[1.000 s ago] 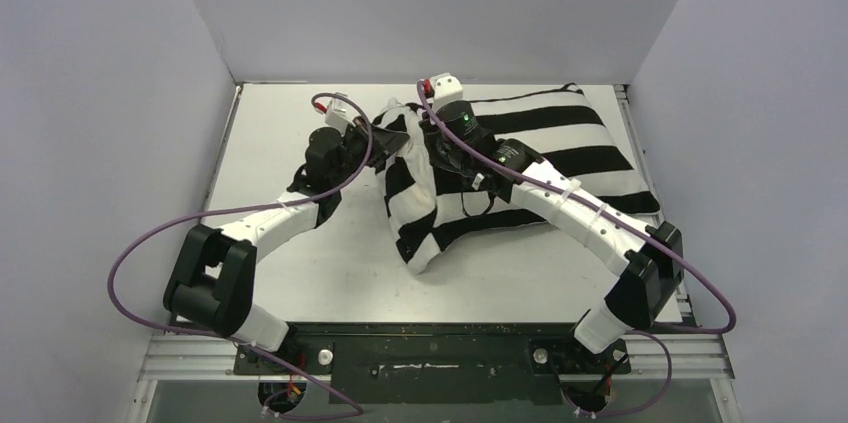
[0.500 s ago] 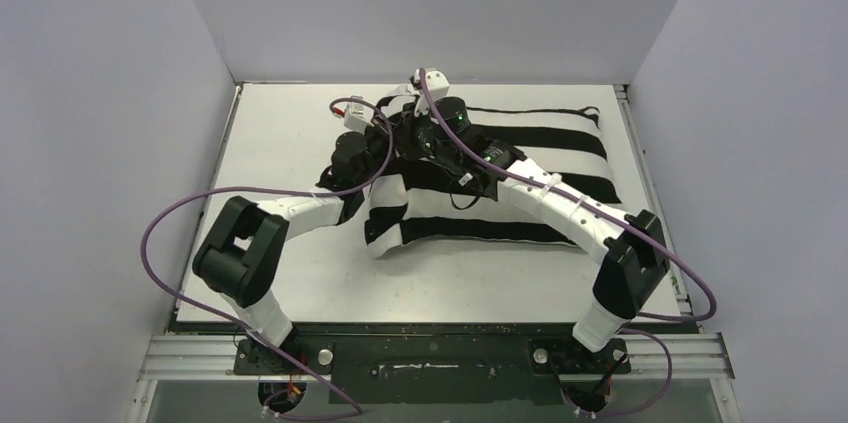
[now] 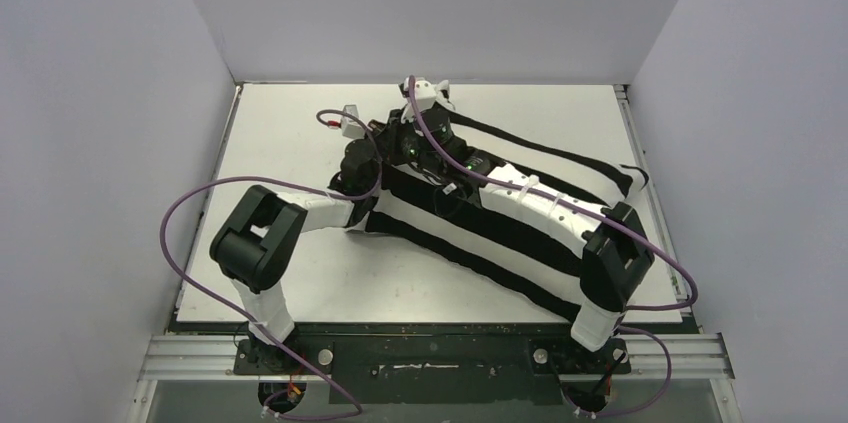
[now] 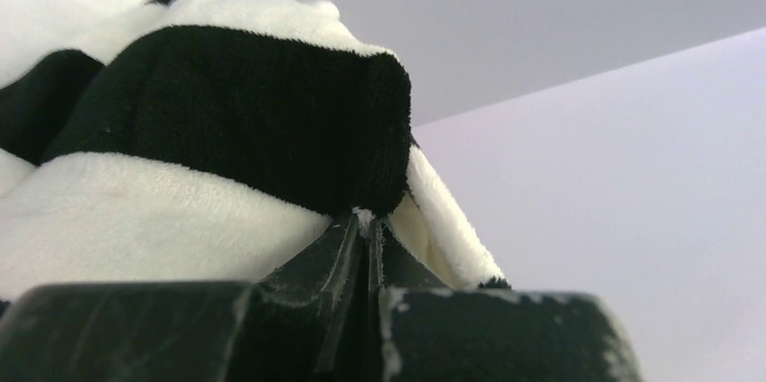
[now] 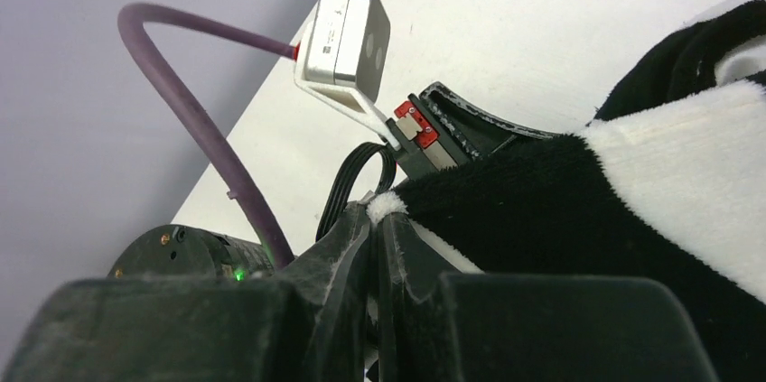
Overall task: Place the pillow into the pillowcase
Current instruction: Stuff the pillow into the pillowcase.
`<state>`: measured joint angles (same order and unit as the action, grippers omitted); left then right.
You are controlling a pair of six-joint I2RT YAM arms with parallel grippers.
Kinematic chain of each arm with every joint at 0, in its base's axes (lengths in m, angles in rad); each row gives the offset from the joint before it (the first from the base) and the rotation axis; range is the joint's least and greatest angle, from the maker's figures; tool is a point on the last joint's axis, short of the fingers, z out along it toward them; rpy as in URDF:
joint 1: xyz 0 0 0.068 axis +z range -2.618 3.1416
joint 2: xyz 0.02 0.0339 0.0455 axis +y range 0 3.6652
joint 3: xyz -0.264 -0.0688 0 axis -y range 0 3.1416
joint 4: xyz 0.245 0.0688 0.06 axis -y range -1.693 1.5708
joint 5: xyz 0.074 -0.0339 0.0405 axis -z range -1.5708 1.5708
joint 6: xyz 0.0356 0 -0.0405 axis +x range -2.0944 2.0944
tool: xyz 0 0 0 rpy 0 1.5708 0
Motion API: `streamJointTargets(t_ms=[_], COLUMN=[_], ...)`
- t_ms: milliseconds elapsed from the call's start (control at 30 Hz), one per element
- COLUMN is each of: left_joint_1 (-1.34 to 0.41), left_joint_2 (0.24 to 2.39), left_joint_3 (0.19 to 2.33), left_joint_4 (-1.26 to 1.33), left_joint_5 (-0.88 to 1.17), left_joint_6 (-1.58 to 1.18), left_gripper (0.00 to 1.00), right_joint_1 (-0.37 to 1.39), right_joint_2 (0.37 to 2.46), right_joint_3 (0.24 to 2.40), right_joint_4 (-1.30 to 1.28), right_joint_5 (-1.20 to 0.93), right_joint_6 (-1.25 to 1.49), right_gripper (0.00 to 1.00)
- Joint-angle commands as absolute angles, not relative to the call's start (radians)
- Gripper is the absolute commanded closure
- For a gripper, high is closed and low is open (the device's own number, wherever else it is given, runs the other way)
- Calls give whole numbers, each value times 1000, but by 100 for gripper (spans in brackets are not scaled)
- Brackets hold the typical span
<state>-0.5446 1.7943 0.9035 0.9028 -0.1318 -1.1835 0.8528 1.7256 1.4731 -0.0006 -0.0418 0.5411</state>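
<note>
The pillowcase (image 3: 480, 243) lies stretched out on a slant over the right half of the white table (image 3: 290, 133). Its long axis runs from the far middle of the table down to the near right corner, and its broad black and white stripes follow that same line. The far end points toward the back wall and is gathered narrow where both grippers meet it. The near end reaches the right arm's elbow (image 3: 612, 255), and that arm lies along the top of the cloth. The sleeve looks full along its length, but the pillow itself cannot be made out under the stripes. The left gripper (image 4: 366, 224) is clenched on a fold of the fabric where a black stripe meets a white one, and the plush cloth bulges up over its fingertips. The right gripper (image 5: 379, 210) is pinched tight on a white-edged hem of a black stripe, just beside the left one. In the right wrist view the left arm's silver camera box (image 5: 343, 34) and purple cable (image 5: 194, 125) stand close behind the pinch. Pale grey walls (image 3: 110, 93) close in the table on three sides.
</note>
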Motion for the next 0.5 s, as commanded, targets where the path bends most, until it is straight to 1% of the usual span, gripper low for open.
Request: streamJointTargets(t_ms=[0,100,233,267,367,433,467], left_joint_1=[-663,-672,-705,-706,-673,-615,-578], left_joint_2=[1844,1842,1865,1862,1812,1763,1737], left_joint_3=[903,945,983,981,942,885,857], left_joint_4=[1029,1021,1060,1066,1006,980,955], left_joint_5=[-124,-168,-159,-142,-80,-36,-9], left_joint_6=[-1257,-1269,-1303,-1298,-1251,-1231,-1229], left_gripper=[100,100,100,100,100,100,98], right_joint_1=[990,972,968,963,918,858,822], right_joint_2=[1618,1603,1621,1621,1577,1513,1484], right_joint_3=[1465,1421,1450,1461,1455,1363,1327], right_joint_4=[472,521,520,461,265,252,242], right_joint_5=[-225,-215,-222,-206,-59,-15,-29], right_joint_6=[670,694,706,702,697,719,725], right_gripper=[100,100,100,100,100,100,96])
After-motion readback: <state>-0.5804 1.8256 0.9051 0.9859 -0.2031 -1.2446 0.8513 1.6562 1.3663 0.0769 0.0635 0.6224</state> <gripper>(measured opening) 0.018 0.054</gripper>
